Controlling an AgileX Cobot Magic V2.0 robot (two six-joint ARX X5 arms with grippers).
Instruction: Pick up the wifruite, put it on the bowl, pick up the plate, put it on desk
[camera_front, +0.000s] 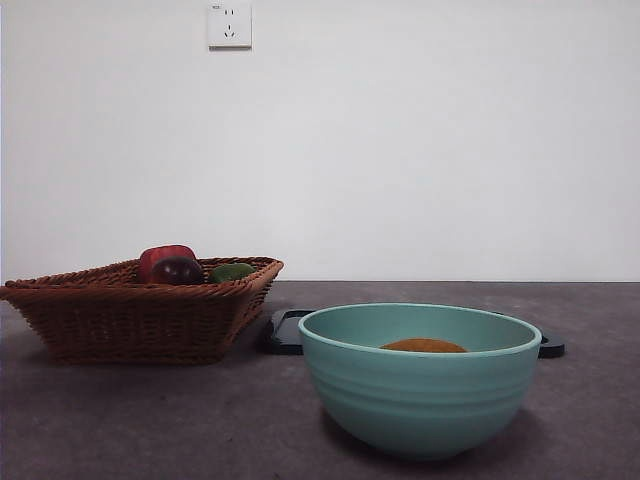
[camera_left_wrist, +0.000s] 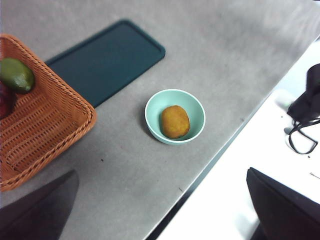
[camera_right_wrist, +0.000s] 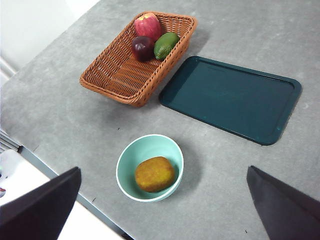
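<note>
The wifruite (camera_right_wrist: 155, 174) sits inside the teal bowl (camera_right_wrist: 125, 165). Both claws hang high with jaws spread wide, holding nothing. The dark tray (camera_right_wrist: 230, 97) lies flat beside the basket (camera_right_wrist: 115, 75), so a claw should pinch its raised rim.

Probably a lab bench: bare white wall (camera_front: 400, 140), lone wall socket (camera_front: 229, 25), plain grey desk (camera_front: 150, 420).

you've got the bowl (camera_front: 420, 385) up front on the desk (camera_front: 150, 420), wifruite (camera_front: 424, 346) top just visible inside. dark tray (camera_front: 285, 332) behind it, wicker basket (camera_front: 140, 315) left holding red, purple, green fruit.
</note>
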